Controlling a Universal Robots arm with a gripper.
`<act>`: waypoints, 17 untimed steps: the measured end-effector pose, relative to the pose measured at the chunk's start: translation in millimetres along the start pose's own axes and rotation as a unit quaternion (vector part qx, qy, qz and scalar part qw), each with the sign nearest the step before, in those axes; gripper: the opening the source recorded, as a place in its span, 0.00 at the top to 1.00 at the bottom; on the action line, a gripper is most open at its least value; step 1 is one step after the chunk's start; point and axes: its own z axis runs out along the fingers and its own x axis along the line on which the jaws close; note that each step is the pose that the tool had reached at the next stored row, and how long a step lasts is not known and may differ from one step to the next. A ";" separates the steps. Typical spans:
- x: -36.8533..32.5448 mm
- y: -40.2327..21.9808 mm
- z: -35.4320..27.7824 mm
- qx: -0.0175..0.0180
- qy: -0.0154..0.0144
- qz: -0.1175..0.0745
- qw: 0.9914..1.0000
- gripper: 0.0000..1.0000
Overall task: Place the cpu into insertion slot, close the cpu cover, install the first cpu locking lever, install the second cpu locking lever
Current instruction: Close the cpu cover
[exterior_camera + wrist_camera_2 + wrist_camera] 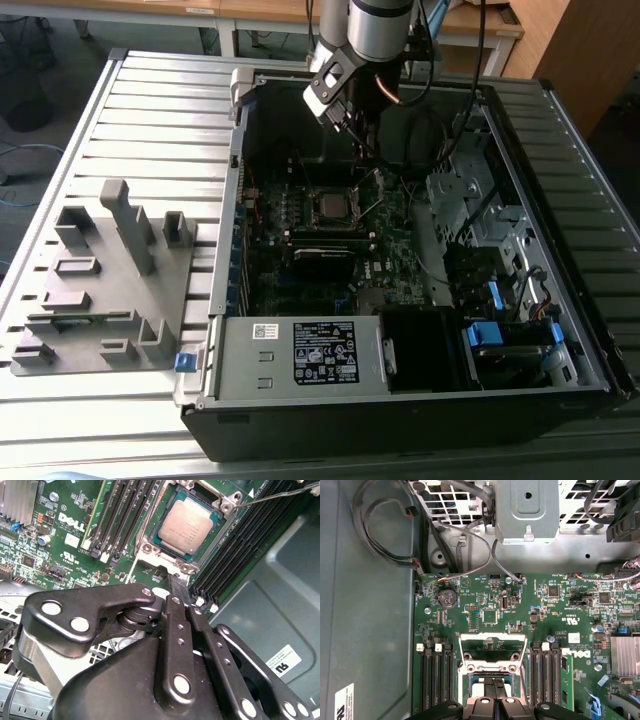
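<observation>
The cpu (187, 525), a square chip with a dull silver-tan face, lies flat in the insertion slot (226, 504), whose silvery rim surrounds it. The cpu cover (492, 638), a silvery frame with a cut-out middle, stands tilted up and open at one side of the slot. A thin wire locking lever (280, 496) sticks up beside the socket. My gripper (181, 587) is shut with nothing between its black fingers, its tips just above the raised cover's edge. In the exterior view the gripper (368, 150) hangs inside the open computer case, above the slot (330, 206).
Long black memory slots (125, 515) flank the socket on both sides. A metal drive cage (527, 510) and loose cables (385, 530) lie past the board. The labelled power supply (325, 352) fills the case front. A grey fixture (100, 290) lies on the slatted table.
</observation>
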 end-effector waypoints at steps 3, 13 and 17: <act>0.0 0.2 0.0 0.000 0.000 0.000 1.000 0.89; 0.0 1.4 0.1 0.000 0.000 0.000 1.000 0.89; 0.0 2.0 0.1 0.000 0.000 0.000 1.000 0.89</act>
